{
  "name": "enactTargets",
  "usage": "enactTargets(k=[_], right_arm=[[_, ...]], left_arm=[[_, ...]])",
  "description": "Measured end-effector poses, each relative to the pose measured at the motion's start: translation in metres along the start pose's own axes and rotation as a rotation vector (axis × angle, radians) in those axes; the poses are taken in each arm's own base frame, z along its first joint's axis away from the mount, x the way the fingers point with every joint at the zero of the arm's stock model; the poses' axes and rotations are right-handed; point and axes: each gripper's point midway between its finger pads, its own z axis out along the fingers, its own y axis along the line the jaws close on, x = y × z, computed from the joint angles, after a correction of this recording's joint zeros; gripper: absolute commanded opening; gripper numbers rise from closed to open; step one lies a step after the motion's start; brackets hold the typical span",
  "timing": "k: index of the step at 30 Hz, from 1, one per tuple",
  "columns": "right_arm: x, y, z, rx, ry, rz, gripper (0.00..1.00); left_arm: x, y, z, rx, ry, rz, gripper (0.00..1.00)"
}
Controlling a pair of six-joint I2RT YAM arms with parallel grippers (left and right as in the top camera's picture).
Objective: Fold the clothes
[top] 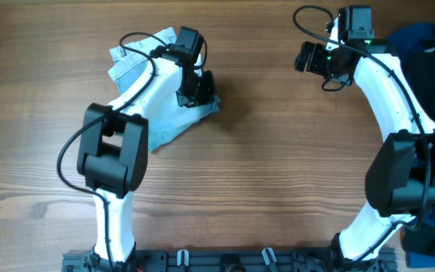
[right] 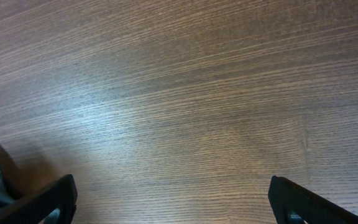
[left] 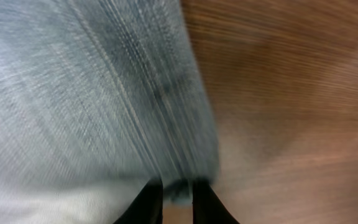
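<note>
On the left half of the table (top: 263, 166) our left gripper (left: 176, 202) sits low at the edge of the jeans (top: 168, 113), its fingers (left: 146, 202) nearly together with a lip of denim between them, probably to drag a fold over. Our right gripper (right: 169, 202) hangs well apart over bare wood, fingers spread wide and empty. We see faded light blue denim, mostly flat, with a stitched seam.

No legible text, label, brand, number or sign is showing in any view; nothing on any surface is reading as print.
</note>
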Motion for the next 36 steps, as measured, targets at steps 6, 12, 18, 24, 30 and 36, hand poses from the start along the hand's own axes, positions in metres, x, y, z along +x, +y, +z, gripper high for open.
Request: enactTargets(k=[6, 12, 18, 24, 30, 36], right_arm=[[0.0, 0.0, 0.0, 0.0, 0.0, 0.0, 1.0], [0.0, 0.0, 0.0, 0.0, 0.0, 0.0, 1.0], [0.0, 0.0, 0.0, 0.0, 0.0, 0.0, 1.0], [0.0, 0.0, 0.0, 0.0, 0.0, 0.0, 1.0], [0.0, 0.0, 0.0, 0.0, 0.0, 0.0, 1.0], [0.0, 0.0, 0.0, 0.0, 0.0, 0.0, 1.0]], left_arm=[[0.004, -0.001, 0.015, 0.04, 0.046, -0.007, 0.09], [-0.003, -0.02, -0.004, 0.113, 0.029, 0.015, 0.52], [-0.056, -0.041, -0.112, 0.161, -0.262, 0.075, 0.81], [-0.116, 0.028, -0.212, 0.067, -0.563, 0.046, 1.0], [-0.159, 0.103, -0.206, -0.06, -0.626, 0.071, 1.0], [-0.172, 0.13, -0.163, -0.142, -0.561, 0.267, 1.0]])
